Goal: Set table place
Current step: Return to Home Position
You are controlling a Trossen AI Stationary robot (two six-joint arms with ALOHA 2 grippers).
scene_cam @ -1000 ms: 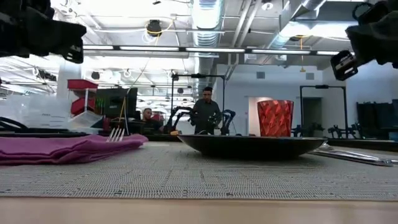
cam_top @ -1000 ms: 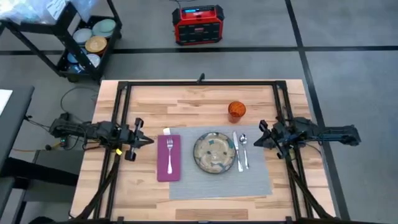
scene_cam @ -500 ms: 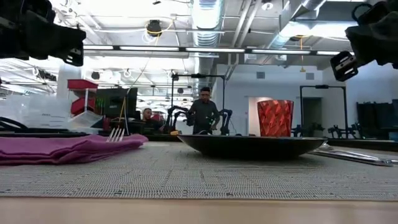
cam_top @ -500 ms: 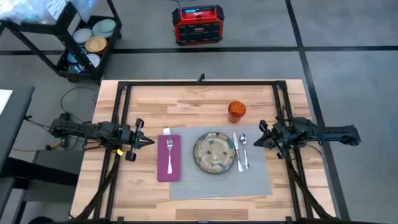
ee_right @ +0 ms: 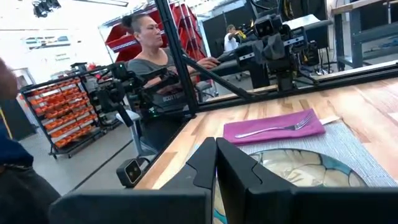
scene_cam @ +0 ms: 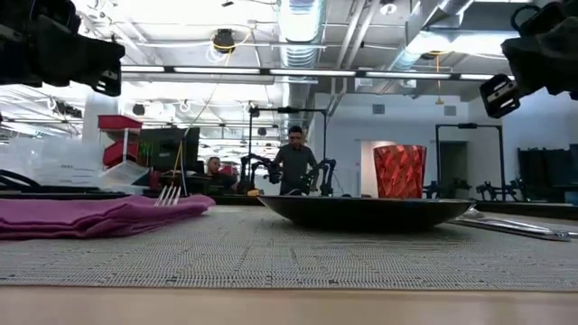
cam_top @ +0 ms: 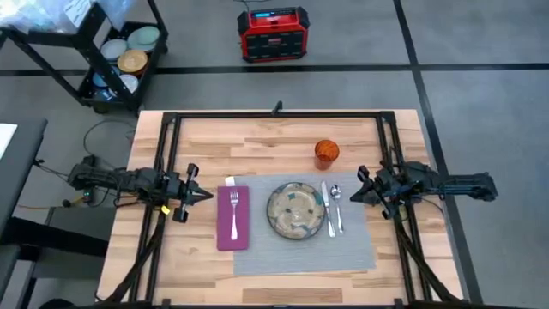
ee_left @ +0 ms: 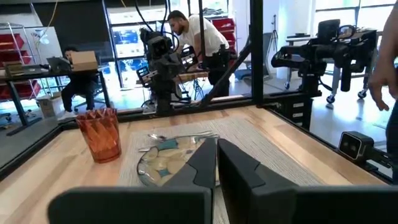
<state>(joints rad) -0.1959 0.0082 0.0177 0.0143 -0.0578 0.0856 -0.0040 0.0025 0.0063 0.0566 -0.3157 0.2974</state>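
On the wooden table [cam_top: 257,142] lies a grey placemat [cam_top: 343,245]. A round patterned plate [cam_top: 296,210] sits on its middle. A magenta napkin [cam_top: 233,219] lies along its left edge with a silver fork [cam_top: 233,210] on top. A knife [cam_top: 327,210] and spoon [cam_top: 337,206] lie right of the plate. An orange cup [cam_top: 326,153] stands on the wood beyond the placemat's far edge. My left gripper [cam_top: 204,196] hovers shut left of the napkin. My right gripper [cam_top: 353,195] hovers shut right of the spoon. Both touch nothing.
A black rail frame [cam_top: 274,114] edges the table. Beyond the far edge, a red box [cam_top: 273,34] sits on the floor and a cart [cam_top: 120,60] holds dishes. People stand in the room behind [scene_cam: 294,162]. Bare wood lies in front of the placemat.
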